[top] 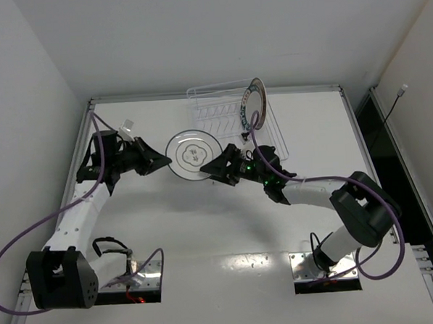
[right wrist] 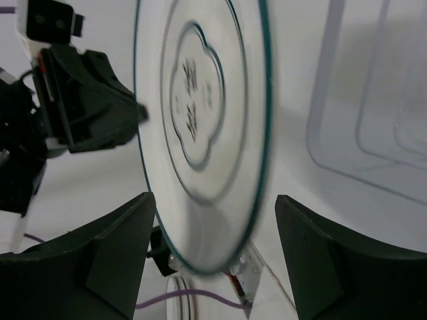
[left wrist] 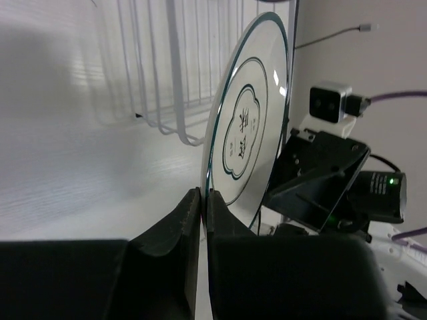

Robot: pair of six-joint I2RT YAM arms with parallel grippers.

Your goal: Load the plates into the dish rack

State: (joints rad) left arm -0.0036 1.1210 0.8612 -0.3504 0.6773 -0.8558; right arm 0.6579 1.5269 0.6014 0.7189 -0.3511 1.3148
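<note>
From above, one round white plate with thin dark rings [top: 193,154] hangs mid-frame between left gripper [top: 160,163] and right gripper [top: 217,168]. One dark-rimmed plate [top: 253,102] stands in the single white wire dish rack [top: 214,117], upper centre.

Left wrist view: the left gripper [left wrist: 203,203] is clamped on the ringed plate's rim.

Right wrist view: the right gripper's fingers [right wrist: 113,267] gape either side of its edge.

The ringed plate [left wrist: 248,127] looked smooth, glossy glazed ceramic, the dish rack [left wrist: 167,80] at upper left smooth white wire, the left end effector [left wrist: 204,200] matt black plastic, the surface [top: 205,228] matt white.

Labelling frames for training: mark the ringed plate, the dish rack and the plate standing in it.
ringed plate [top: 193,154], top view, centre figure.
dish rack [top: 216,120], top view, divider tines.
dark-rimmed plate [top: 253,103], top view, its face.
</note>
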